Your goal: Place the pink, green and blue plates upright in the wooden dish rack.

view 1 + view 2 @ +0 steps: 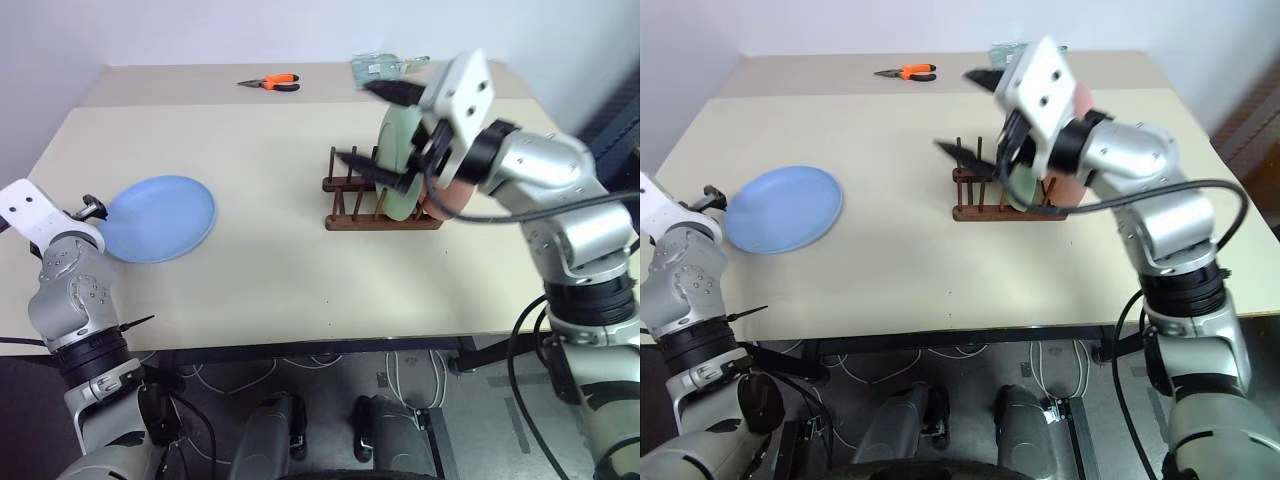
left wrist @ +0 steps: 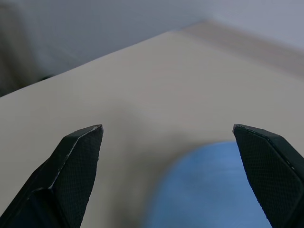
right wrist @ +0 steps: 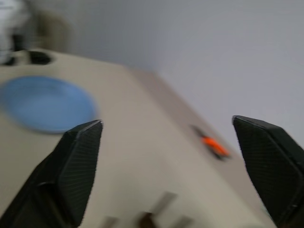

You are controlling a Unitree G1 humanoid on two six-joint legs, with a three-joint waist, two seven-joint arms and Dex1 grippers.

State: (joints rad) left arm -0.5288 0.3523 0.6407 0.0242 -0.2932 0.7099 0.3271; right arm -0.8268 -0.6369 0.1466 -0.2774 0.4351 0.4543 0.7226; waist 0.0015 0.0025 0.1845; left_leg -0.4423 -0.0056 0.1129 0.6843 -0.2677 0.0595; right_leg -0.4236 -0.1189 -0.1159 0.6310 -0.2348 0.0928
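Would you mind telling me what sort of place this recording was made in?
Probably a lab or workshop test bench, not a kitchen: a plain beige table against a bare wall, loose cables on the floor beneath, and orange-handled pliers lying nearby.

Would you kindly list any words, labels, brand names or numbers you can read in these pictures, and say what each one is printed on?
No text can be read anywhere.
The small packet at the table's far edge may carry print, but it is too small and blurred to read.
The blue plate, green plate, wooden dish rack and orange-handled pliers show no markings.
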